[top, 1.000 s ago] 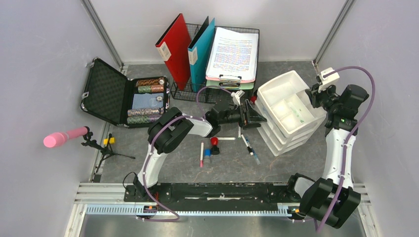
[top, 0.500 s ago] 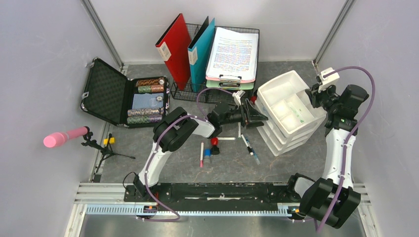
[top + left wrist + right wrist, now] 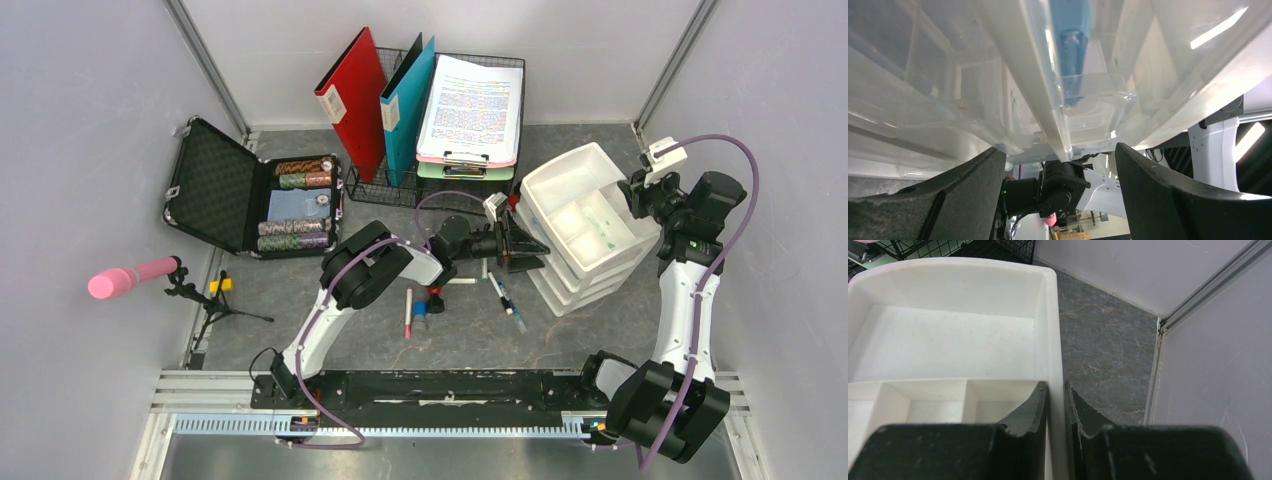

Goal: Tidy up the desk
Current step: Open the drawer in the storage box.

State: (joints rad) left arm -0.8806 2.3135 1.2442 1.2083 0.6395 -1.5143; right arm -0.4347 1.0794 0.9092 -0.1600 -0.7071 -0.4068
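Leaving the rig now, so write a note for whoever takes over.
Left gripper: open, at a drawer edge of the organizer.
Right gripper: shut on the organizer's top rim.
Pens lie loose on the desk before it; the case stands open.
Done: a blue item sits in a drawer.
Left: put the loose pens away, close the case.

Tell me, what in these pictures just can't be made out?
Top view: print on the clipboard paper is too small to read.
Left wrist view: a blue thing in the drawer unit, blurred by cloudy plastic, cut off by the top edge.
Top view: the left tool hides the drawer unit's front.
Right wrist view: the right tool blocks the top tray's near end.
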